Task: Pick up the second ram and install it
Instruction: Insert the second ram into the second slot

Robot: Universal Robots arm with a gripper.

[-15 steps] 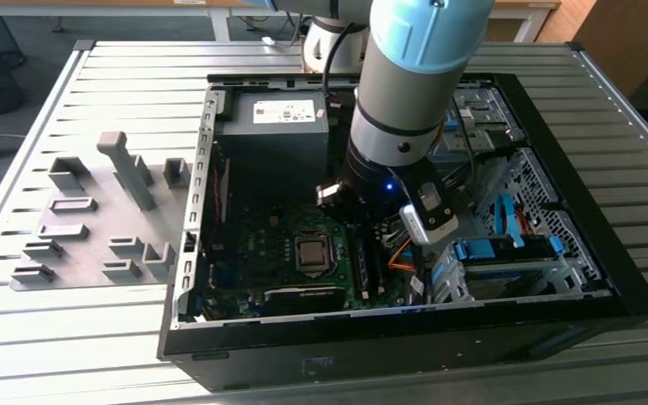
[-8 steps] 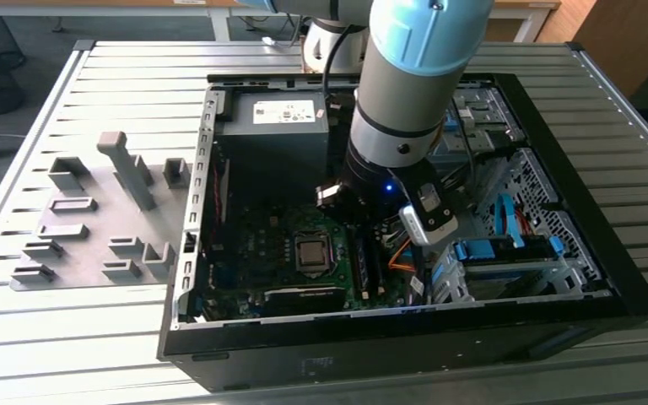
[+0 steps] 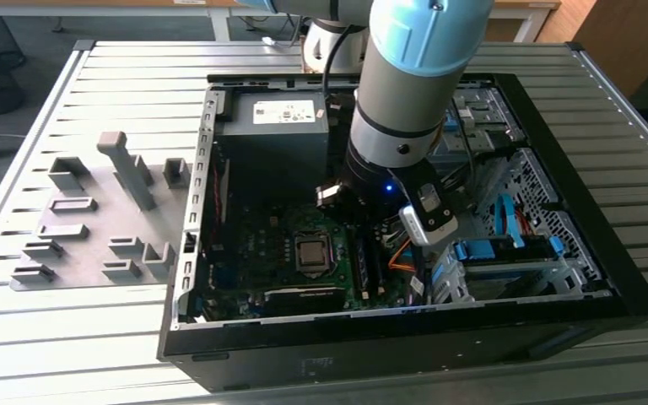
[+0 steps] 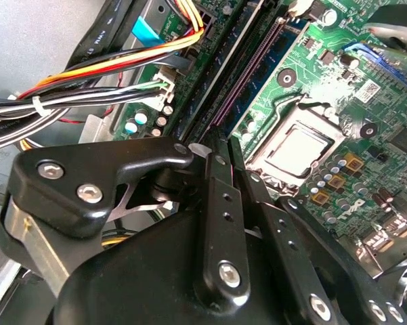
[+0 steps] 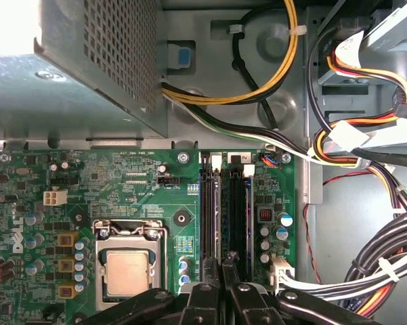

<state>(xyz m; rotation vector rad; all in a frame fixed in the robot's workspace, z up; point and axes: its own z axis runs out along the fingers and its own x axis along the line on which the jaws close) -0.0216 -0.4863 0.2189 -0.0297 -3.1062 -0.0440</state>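
Slatted metal surface (image 3: 99, 337) carries an open black computer case (image 3: 594, 253), lying on its side. On the exterior view's left, a gray fixture plate with holder blocks (image 3: 99, 228) sits on the surface, just beside the case.

Arm (image 3: 414, 76), gray with blue caps, reaches down into the case over the green motherboard (image 5: 129, 183). Power supply (image 5: 74, 61) sits at the case's far end in the exterior view. Wire bundles (image 5: 366, 156) in yellow, orange, black and white run beside the board.

CPU socket (image 5: 125, 271) with its metal lid lies near the memory slots.

Gripper (image 5: 223, 271) is low over the memory slots (image 5: 237, 210); in both wrist views its black jaws stand close together, pinched on a thin edge at the slot line. Cannot tell for sure whether that edge is gripped.

Second ram (image 5: 212, 210) stands in the slot nearest the CPU socket, directly under the jaws. Whether it is fully seated cannot be told.
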